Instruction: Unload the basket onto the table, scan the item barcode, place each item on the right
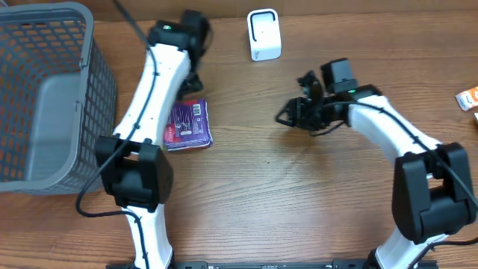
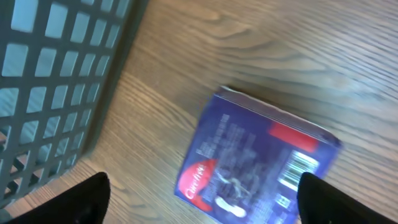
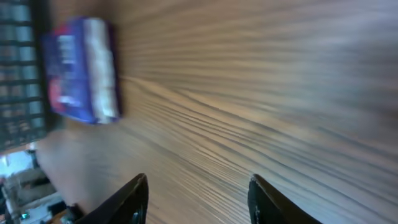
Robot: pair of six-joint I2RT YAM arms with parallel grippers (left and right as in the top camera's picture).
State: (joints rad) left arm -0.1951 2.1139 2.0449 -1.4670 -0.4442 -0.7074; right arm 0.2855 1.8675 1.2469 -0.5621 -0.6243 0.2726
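starting at your left, the grey basket (image 1: 45, 97) stands at the table (image 1: 299, 202) edge and has no part in this step. just beside it, the left gripper (image 2: 202, 190) hangs over the purple box (image 1: 187, 125) with its claw spread wide. both dark fingers (image 2: 87, 199) sit clear of the carton, so nothing is pinched. the box lies flat on the wood, near the basket wall and well apart from the white scanner (image 1: 264, 35) at the far edge.

further right, the right gripper (image 3: 198, 193) is also spread, with only bare table between its fingers.

by my reading you are between grips: the item is down, and the scan itself is not yet done. the next move calls for a firm hold on the box by its edges, then a lift and a turn so the barcode (image 2: 298, 168) faces the scanner window.

on the upward face you can see that barcode near one corner, a red panel (image 2: 292, 137) beside it, and a white script logo (image 2: 196, 180). motion blur makes all the writing unreadable. at the far right, an orange packet (image 1: 468, 97) shows print too small to read.
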